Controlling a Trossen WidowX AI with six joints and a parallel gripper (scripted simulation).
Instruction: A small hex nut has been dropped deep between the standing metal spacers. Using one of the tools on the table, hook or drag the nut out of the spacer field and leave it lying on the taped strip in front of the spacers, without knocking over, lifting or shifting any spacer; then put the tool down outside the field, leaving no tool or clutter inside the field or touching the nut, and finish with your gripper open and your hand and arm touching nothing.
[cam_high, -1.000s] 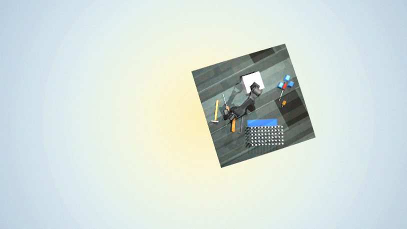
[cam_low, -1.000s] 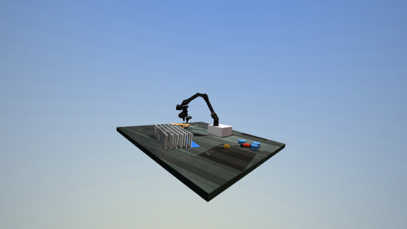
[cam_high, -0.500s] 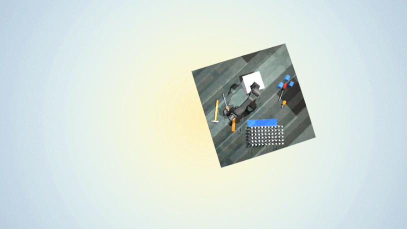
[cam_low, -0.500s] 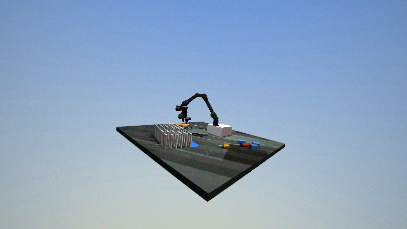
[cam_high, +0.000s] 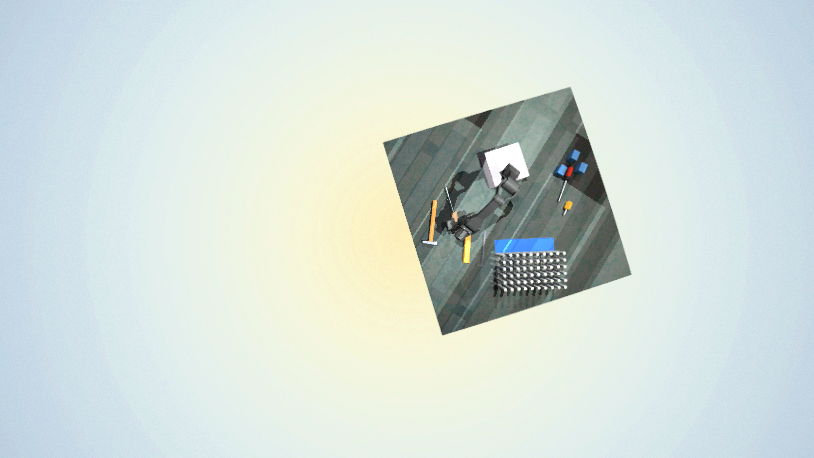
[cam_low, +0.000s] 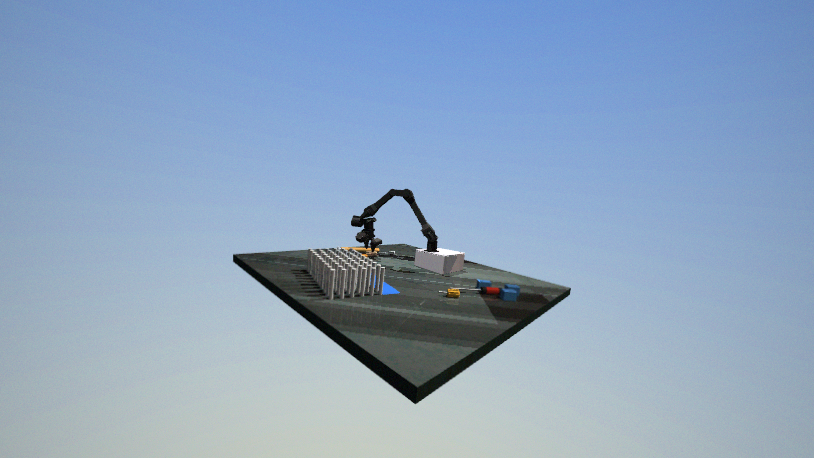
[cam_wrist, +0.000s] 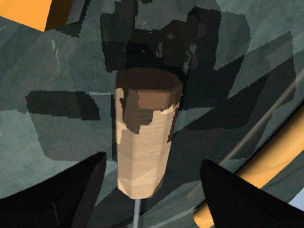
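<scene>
A tool with a pale wooden handle (cam_high: 454, 216) (cam_low: 372, 254) (cam_wrist: 145, 150) and a thin metal shaft lies on the table. My gripper (cam_high: 456, 225) (cam_low: 370, 248) (cam_wrist: 154, 162) is partly open above it, one finger on each side of the handle, with gaps showing in the wrist view. A thin grey rod tool (cam_high: 483, 250) lies between the gripper and the spacer field. The metal spacers (cam_high: 565, 287) (cam_low: 331, 284) stand upright in rows. The blue taped strip (cam_high: 523, 245) (cam_low: 389, 288) lies in front of them. The hex nut cannot be made out.
A hammer (cam_high: 433, 222) (cam_wrist: 280, 160) and a yellow-orange bar (cam_high: 466, 250) (cam_wrist: 25, 12) flank the gripper. A red screwdriver (cam_high: 569, 171) (cam_low: 491, 290), blue blocks (cam_high: 574, 154) (cam_low: 509, 294) and a stubby yellow screwdriver (cam_high: 568, 205) (cam_low: 453, 293) lie across the table. The arm stands on a white base (cam_high: 500, 156) (cam_low: 438, 262).
</scene>
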